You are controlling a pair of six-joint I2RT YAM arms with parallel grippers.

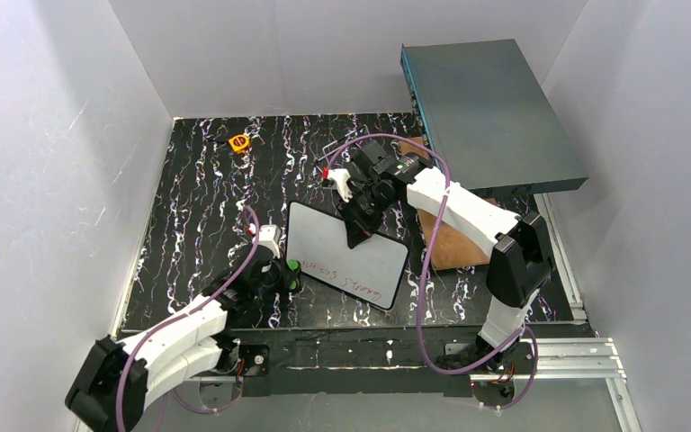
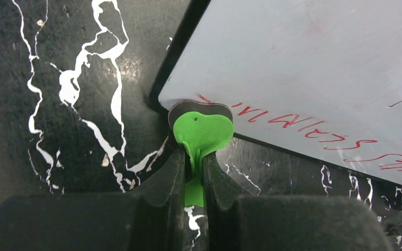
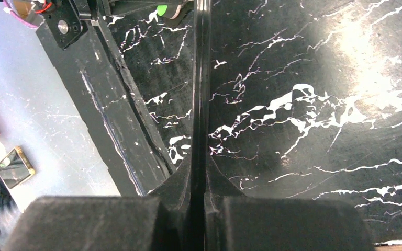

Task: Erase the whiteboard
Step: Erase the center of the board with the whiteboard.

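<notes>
One whiteboard [image 1: 346, 252], judged light, rigid, slick: right gripper [image 3: 199, 159] clamped tight on its thin frame edge; left gripper [image 2: 193, 159] pinched green eraser pad [image 2: 201, 130] touching the corner ahead.

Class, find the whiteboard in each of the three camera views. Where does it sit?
Top external: centre of the picture, the whiteboard.
Left wrist: upper right, red writing near its lower edge.
Right wrist: edge-on, a thin black strip up the middle.
Shared landmark: the black, white-veined tabletop.

White-shelled arms [image 1: 184, 328] with black joints [image 1: 522, 256], purple cables [image 1: 424, 270], black fingers [image 2: 167, 178].
</notes>
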